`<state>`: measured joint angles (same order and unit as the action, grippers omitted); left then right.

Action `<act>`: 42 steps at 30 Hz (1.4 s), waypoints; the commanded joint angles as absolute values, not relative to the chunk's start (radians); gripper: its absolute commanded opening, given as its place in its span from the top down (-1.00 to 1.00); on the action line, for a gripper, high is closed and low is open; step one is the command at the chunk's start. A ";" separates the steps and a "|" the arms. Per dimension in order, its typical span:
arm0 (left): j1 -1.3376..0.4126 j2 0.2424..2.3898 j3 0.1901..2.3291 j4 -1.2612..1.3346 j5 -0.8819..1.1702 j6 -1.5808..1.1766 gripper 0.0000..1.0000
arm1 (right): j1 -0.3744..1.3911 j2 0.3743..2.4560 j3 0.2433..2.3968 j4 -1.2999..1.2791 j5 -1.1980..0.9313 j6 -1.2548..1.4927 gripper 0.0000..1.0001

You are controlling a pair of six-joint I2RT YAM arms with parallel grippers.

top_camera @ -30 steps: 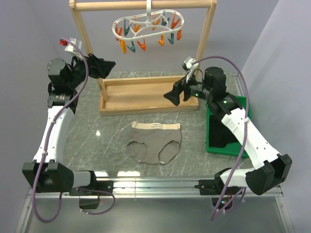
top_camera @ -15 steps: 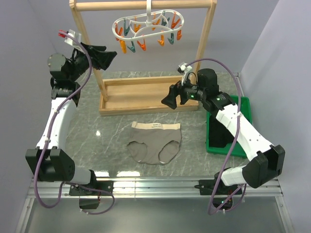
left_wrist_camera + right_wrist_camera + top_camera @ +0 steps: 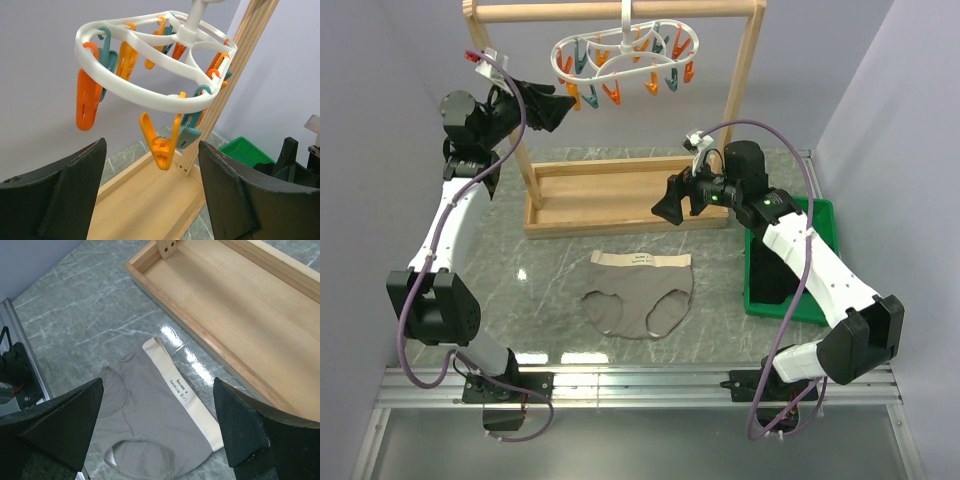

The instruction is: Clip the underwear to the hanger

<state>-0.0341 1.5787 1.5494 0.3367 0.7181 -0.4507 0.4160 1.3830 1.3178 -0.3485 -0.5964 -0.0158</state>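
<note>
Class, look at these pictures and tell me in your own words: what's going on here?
Two robot arms are set to clip the underwear to the hanger, which hangs from a wooden rack. The underwear lies flat on the table, untouched. The left gripper is raised, open, beside the hanger's orange clothespins. The right gripper is open in the air, pointing down at the underwear. Neither holds anything.

My left wrist view crops the hook of the hanger [image 3: 150,100] at twelve o'clock. Seen from above, my right arm [image 3: 815,265] covers most of the green bin [image 3: 760,308] at three o'clock, and the waistband print on the underwear [image 3: 640,295] is too small to read.
</note>
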 commanded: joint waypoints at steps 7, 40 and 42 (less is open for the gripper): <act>-0.048 1.629 1.624 0.420 0.735 -0.465 -0.54 | 0.397 1.397 1.362 -0.345 -0.621 -0.017 -0.95; -0.061 1.715 1.701 0.529 0.790 -0.575 0.33 | 0.387 1.430 1.358 -0.348 -0.649 -0.028 -0.96; -0.061 1.709 1.692 0.537 0.796 -0.584 0.42 | 0.387 1.430 1.358 -0.350 -0.650 -0.029 -0.96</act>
